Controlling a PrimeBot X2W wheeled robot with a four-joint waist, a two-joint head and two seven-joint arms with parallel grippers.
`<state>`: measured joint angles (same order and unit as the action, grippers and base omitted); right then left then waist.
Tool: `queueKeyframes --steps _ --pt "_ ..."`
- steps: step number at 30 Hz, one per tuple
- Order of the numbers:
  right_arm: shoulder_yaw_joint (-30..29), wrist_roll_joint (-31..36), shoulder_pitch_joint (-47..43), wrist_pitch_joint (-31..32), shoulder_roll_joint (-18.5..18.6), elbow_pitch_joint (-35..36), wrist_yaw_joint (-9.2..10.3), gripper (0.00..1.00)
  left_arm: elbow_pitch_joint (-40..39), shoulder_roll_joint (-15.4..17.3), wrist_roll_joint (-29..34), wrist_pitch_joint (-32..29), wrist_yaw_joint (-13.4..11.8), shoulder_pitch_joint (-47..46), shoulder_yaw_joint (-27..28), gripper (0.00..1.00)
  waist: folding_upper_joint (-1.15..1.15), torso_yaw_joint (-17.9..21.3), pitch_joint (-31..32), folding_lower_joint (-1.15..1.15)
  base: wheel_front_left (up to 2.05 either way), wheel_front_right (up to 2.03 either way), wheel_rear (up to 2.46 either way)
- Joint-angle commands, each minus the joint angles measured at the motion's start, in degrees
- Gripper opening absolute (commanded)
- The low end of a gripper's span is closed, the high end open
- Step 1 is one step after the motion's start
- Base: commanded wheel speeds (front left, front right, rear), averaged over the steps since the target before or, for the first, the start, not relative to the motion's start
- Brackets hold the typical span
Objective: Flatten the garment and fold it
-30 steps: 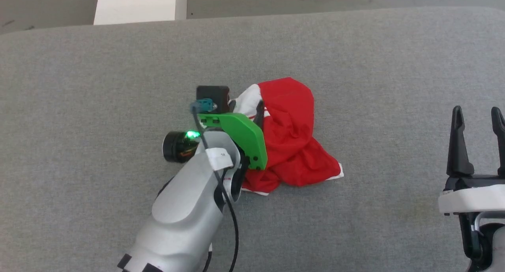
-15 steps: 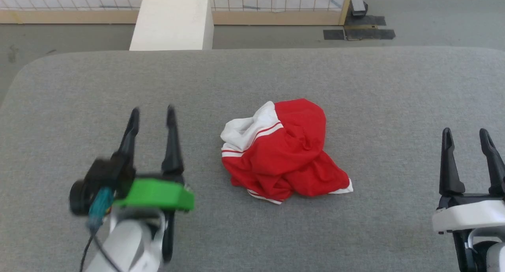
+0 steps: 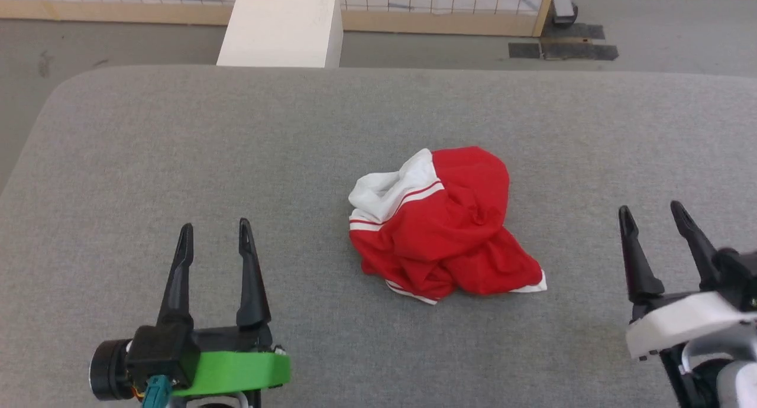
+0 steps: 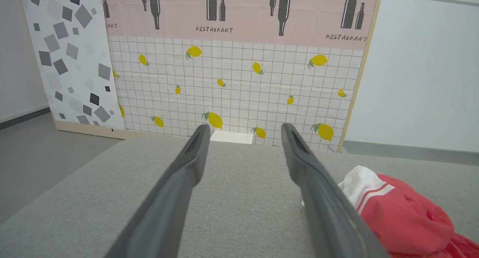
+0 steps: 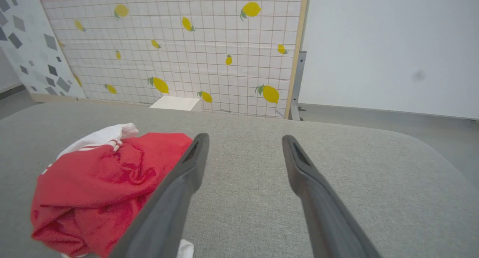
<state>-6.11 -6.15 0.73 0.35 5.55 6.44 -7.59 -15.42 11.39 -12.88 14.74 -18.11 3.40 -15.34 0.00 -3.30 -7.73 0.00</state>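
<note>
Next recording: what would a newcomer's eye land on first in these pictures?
The crumpled red jersey T-shirt, one white striped sleeve showing, lies bunched in a heap at the middle of the gray padded table. The left gripper and right gripper flank it well above the table at either side, jaws open, both apart from the cloth. Beyond the table stands a lemon-print backdrop under a pink RESTAURANT banner.

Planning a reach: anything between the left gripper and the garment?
Just bare grey surface lies between left gripper and garment, in the head view.
</note>
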Motion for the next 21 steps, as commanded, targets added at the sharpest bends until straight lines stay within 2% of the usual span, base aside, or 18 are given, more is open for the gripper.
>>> queueKeyframes --steps 1,8,12,15,20,21 --pt "0.94 -1.61 1.62 2.11 2.15 0.45 0.10 1.00 -0.12 -0.83 0.45 0.25 0.81 -0.56 0.48 1.00 0.00 -0.57 -1.35 0.00 0.00 0.00 0.00" --pt "10.54 -12.01 4.10 16.51 16.62 2.22 0.10 1.00 0.95 -4.59 2.11 0.25 4.78 -2.62 2.25 1.00 0.00 -2.29 -5.73 0.00 0.00 0.00 0.00" --pt "16.30 -16.24 4.73 21.29 23.23 2.69 0.10 1.00 2.00 -6.20 2.83 0.26 6.51 -3.32 2.69 1.00 0.00 -3.50 -7.60 0.00 0.00 0.00 0.00" --pt "20.26 -18.32 5.28 22.93 26.09 2.04 0.10 1.00 2.72 -7.01 3.23 0.26 7.55 -3.77 2.79 1.00 0.00 -4.49 -8.72 0.00 0.00 0.00 0.00" --pt "26.55 -19.96 7.58 23.00 28.12 -1.53 0.10 1.00 3.20 -7.88 3.82 0.26 8.79 -4.80 2.90 1.00 0.00 -6.09 -10.39 0.00 0.00 0.00 0.00" --pt "30.17 -19.95 9.57 22.21 28.88 -4.06 0.10 1.00 3.26 -8.13 4.05 0.26 9.27 -5.34 2.90 1.00 0.00 -6.74 -11.25 0.00 0.00 0.00 0.00"
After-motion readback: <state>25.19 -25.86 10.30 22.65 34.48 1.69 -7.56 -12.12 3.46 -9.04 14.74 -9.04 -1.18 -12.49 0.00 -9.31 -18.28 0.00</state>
